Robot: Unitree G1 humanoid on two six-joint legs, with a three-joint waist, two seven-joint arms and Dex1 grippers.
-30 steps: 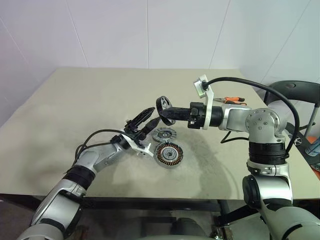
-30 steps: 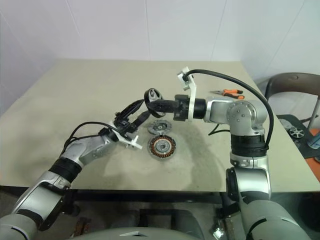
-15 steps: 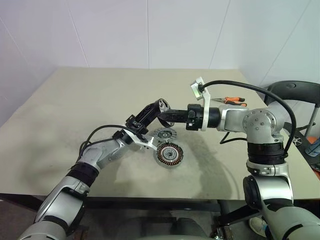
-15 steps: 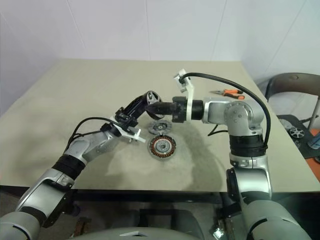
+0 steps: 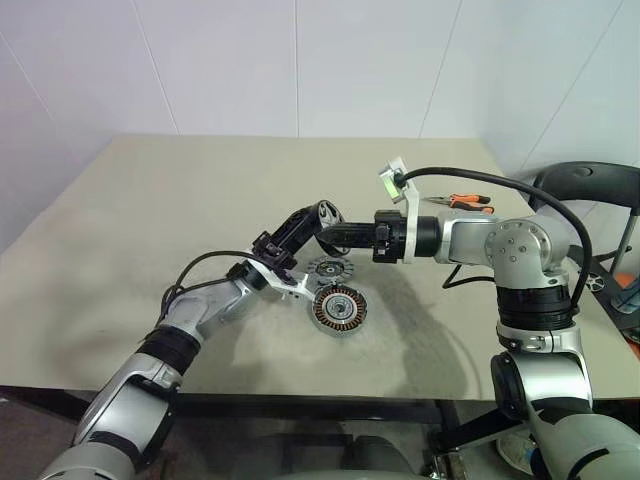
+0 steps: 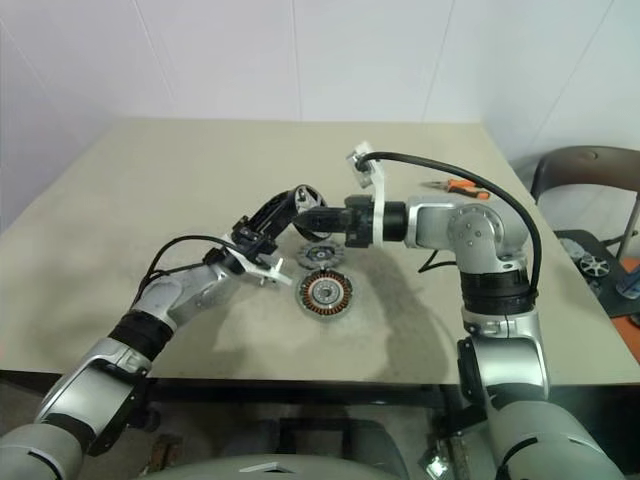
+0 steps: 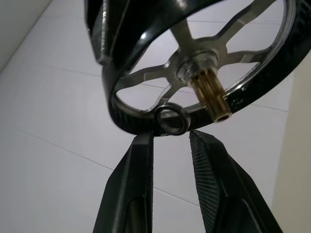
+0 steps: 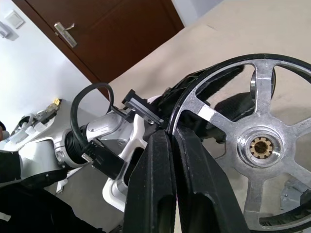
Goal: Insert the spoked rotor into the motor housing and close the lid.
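Two hands meet above the middle of the beige desk (image 5: 150,220), and the spoked rotor (image 5: 326,216) hangs in the air between them. The right hand (image 5: 335,233) reaches in from the robot's right, pointing leftward, its fingers (image 8: 160,194) pressed together on the rotor's dark rim. In the right wrist view the silver spokes and a small brass toothed hub show beside those clamped fingers. The left hand (image 5: 308,218) rises from below and to the left, angled upward toward the same wheel. In the left wrist view its two black fingers (image 7: 138,189) stand a little apart just under the rim, with a small metal ring on the rim sitting at the gap between their tips; whether they press on it I cannot tell.

Below the rotor, the motor housing (image 5: 338,308) lies flat on the desk, copper coils ringed around its metal centre. Just behind it, touching or nearly so, lies the lid (image 5: 329,268), dull grey with a notched edge. Orange-handled pliers (image 5: 465,201) rest near the desk's far right edge, well apart from the parts.
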